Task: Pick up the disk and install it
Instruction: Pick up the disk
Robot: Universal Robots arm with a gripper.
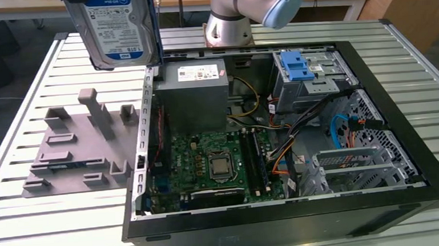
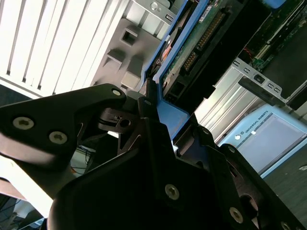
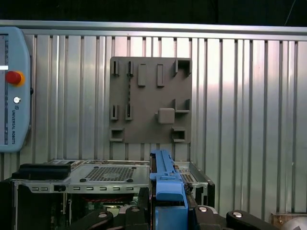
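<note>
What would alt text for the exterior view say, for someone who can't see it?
The disk, label facing the camera, hangs upright in the air at the exterior view's upper left. Below it on a slatted metal table sit an open computer case and, beside it, a grey holder plate; the robot arm stands behind the case.

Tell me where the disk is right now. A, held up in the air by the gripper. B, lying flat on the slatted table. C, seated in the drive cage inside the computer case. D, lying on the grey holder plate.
A: in the exterior view the disk hangs upright above the table beside the computer case, and in the first wrist view its blue frame sits clamped in the gripper.
</note>
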